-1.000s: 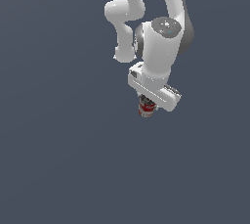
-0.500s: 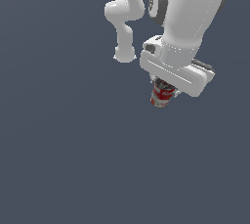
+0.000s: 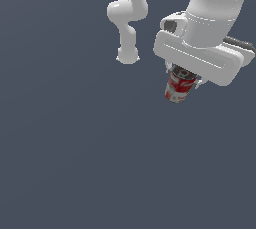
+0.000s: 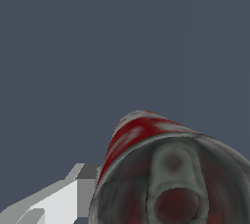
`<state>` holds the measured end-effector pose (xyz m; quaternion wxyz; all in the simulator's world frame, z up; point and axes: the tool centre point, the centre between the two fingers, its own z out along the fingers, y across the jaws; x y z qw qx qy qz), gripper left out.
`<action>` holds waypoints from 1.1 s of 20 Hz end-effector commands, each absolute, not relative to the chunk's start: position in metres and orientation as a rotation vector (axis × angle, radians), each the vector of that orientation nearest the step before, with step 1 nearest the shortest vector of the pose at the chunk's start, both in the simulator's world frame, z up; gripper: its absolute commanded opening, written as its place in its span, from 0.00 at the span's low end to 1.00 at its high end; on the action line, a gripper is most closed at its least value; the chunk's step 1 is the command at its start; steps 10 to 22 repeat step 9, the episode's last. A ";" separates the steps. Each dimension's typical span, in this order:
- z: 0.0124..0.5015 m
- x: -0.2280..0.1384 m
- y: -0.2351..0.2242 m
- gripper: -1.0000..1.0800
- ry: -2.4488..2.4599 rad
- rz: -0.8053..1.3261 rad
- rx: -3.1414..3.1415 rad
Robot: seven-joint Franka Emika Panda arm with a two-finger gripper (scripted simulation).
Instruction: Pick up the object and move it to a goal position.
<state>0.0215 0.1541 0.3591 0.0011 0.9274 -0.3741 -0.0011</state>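
**Can rides aloft in Panda's grip**

Swinging toward the exterior view's right and looming far larger than a second ago, the white gripper (image 3: 186, 79) carries the can (image 3: 178, 87) along with it, well clear of the arm's base (image 3: 127, 56), which stays where it was on the grey floor (image 3: 75, 163).

Red-and-white label showing, the can hangs just beneath the broad white hand, tilted slightly, its upper end tucked up between the jaws. The wrist view looks straight onto the can's dark metal end with its pull tab, one pale finger (image 4: 58, 201) pressed alongside. The jaws are closed on the can; nothing else supports it.

By the look of things, the pickup is done and the carry is under way. What is left is to bring the can to the goal and hold it there. No goal marker shows in either view, so how much travel remains cannot be told.
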 end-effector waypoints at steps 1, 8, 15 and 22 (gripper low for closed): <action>0.370 0.024 0.157 0.00 -1.176 0.000 2.913; 0.378 0.027 0.161 0.00 -1.176 0.000 2.913; 0.378 0.027 0.161 0.00 -1.176 0.000 2.913; 0.378 0.027 0.161 0.00 -1.176 0.000 2.913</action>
